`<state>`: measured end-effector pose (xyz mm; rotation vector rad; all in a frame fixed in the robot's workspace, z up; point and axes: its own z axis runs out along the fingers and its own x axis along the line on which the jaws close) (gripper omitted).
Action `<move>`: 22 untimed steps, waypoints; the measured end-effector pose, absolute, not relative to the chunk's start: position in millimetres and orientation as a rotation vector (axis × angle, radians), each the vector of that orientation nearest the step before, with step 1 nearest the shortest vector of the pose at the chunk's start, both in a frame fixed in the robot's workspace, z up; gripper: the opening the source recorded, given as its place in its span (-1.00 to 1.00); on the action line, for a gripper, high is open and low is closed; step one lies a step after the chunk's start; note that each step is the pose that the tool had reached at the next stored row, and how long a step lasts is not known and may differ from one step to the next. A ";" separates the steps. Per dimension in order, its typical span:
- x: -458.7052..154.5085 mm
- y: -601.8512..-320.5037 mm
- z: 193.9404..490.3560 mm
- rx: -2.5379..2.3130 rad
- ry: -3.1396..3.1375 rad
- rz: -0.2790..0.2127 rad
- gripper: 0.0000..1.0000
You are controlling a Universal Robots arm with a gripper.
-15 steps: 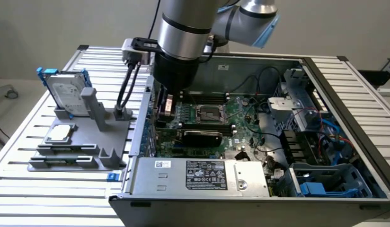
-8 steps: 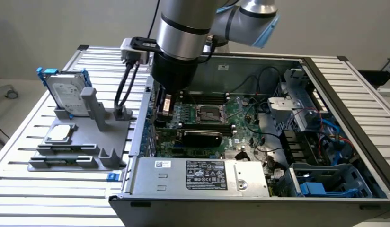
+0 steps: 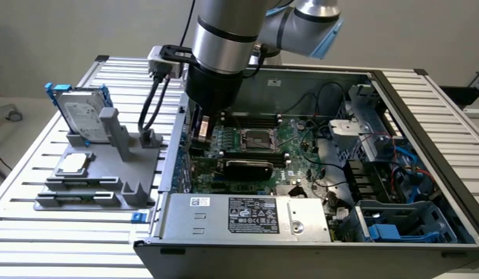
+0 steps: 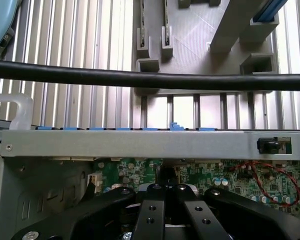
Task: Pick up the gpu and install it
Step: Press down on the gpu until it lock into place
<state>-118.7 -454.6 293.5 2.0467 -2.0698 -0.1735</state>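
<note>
Subject: GPU installation, step in hand.

Landmark: the CPU socket (image 3: 262,139) at the middle of the motherboard (image 3: 306,152), inside the open computer case (image 3: 317,237).

- The gpu (image 3: 248,168) lies inside the case, just beside the socket on the side toward the camera in the exterior view; its black shroud sits level over the board and looks, by judgement, to be already in its slot.
- The gripper (image 3: 199,136) hangs low in the case, beside the socket toward the exterior view's left and close to the case wall (image 4: 140,144); it appears apart from the shroud, though contact at the card's bracket end cannot be ruled out.
- Pincer state: in the wrist view the fingers (image 4: 154,200) stand drawn together with a narrow dark slit between; nothing can be identified in that slit.
- Well away from the socket, outside the case, the grey fixture (image 3: 92,195) carries the hard drive (image 3: 81,113) and the CPU chip (image 3: 75,164); no card sits there.

Assessment: pick-up is done and the work is at the seating stage, late in the task. Any further move calls for straight, even pressure, clearance from the black cable (image 4: 140,79), and confirmation that the card is fully home.
</note>
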 end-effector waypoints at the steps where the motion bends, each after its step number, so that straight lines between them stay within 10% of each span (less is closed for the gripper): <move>1: -118.7 -454.6 293.5 2.043 -2.074 -0.174 -0.79; 22: -118.7 -454.2 293.5 2.019 -2.096 -0.177 -0.79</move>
